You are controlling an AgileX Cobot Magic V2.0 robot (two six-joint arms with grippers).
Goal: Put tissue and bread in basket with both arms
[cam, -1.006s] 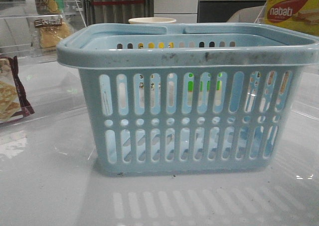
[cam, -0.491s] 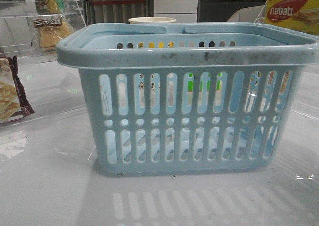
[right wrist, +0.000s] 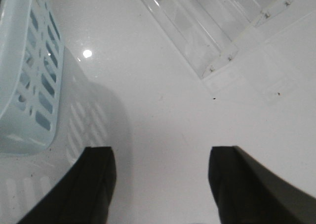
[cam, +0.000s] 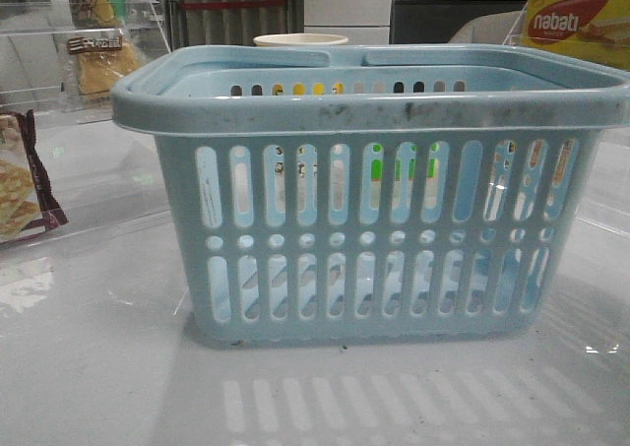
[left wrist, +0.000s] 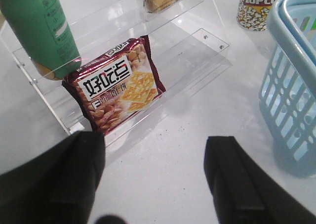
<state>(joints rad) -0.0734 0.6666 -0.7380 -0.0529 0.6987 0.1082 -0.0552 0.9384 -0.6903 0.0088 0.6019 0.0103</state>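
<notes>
Basket [cam: 374, 239] sits mid-desk [cam: 98, 367], close to the front camera, light blue, slotted sides, scuffed rim, both handles folded flat; through the slots I see only green and yellow bits of things standing behind it. Bread [cam: 98, 62] is far left, in clear wrap with a dark label strip, standing on a shelf of the clear acrylic rack [cam: 39, 92], well apart from the basket. Maroon-edged cracker packet [left wrist: 118, 90] leans on the rack's lowest step, nearer than the bread; green pack [left wrist: 39, 31] stands on a higher step beside it. Popcorn cup [left wrist: 259, 6] stands on the desk just left of the basket's far end. Yellow Nabati box [cam: 576, 23] far right. My left pincer [left wrist: 155, 179] hangs above bare desk near the cracker packet, fingers spread wide, gripping nothing. My right pincer [right wrist: 163, 184] hangs above bare desk right of the basket, fingers likewise spread apart and bare. Tissue: cannot tell where.
</notes>
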